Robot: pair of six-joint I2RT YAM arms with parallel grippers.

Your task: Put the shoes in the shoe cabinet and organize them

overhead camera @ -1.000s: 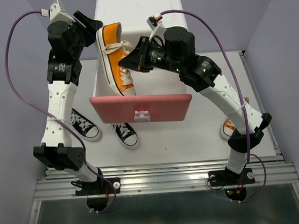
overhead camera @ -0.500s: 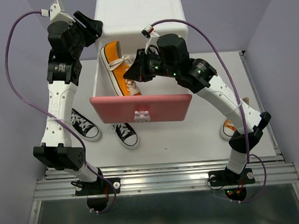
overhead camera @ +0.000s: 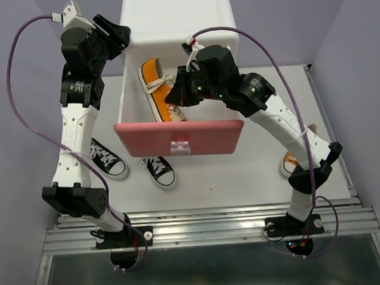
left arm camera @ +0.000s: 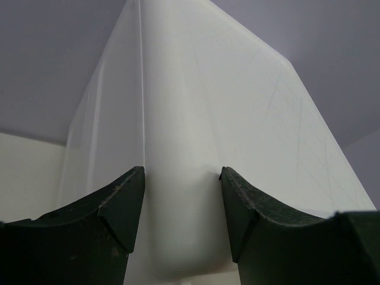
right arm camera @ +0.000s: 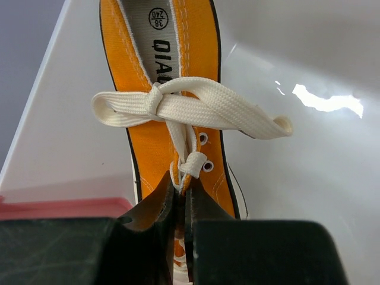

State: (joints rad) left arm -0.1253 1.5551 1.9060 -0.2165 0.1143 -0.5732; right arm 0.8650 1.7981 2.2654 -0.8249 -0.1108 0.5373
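Sneaker [overhead camera: 155,86] inside open drawer [overhead camera: 180,138]

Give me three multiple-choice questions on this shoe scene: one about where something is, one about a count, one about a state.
1. Where is the orange shoe that the right end effector holds?
A) on a shelf B) in the open pink drawer C) on the floor
2. How many black shoes lie on the table?
A) two B) three C) four
3. The right end effector is:
A) wide open B) out of view C) shut on the orange shoe

Answers: B, the shoe sits behind the drawer's pink front. A, two black shoes lie below the drawer's left end. C, its fingers pinch together at the laces.
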